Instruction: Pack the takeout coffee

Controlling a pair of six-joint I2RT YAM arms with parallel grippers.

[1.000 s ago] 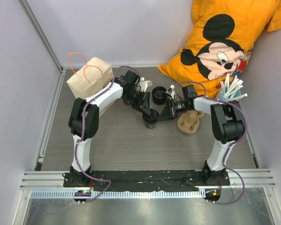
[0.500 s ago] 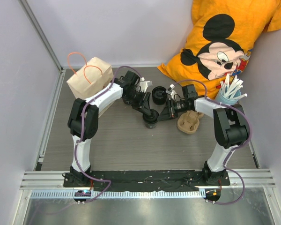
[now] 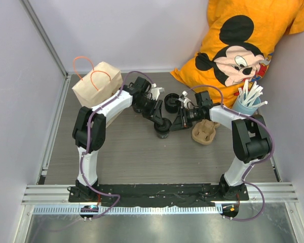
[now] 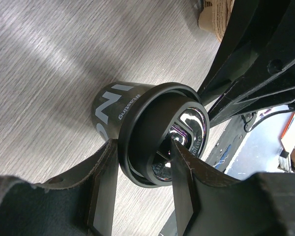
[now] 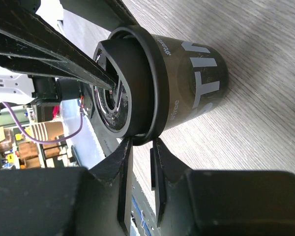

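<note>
lidding step — cup (image 3: 162, 132) stands at worktop (image 3: 126, 152) centre, bag (image 3: 96, 81) at 10 o'clock. left tool (image 4: 143, 147) half open, clamped across lid (image 4: 162, 123); right tool (image 5: 140, 145) nearly closed at its rim — grip unclear. next: seat lid squarely.

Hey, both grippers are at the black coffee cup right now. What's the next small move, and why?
Probably open the right gripper to let go of the lid rim. Its fingers straddle that rim with a narrow gap showing between them, while the left gripper already pinches the top of the takeout coffee, steadying it upright on the table.
</note>
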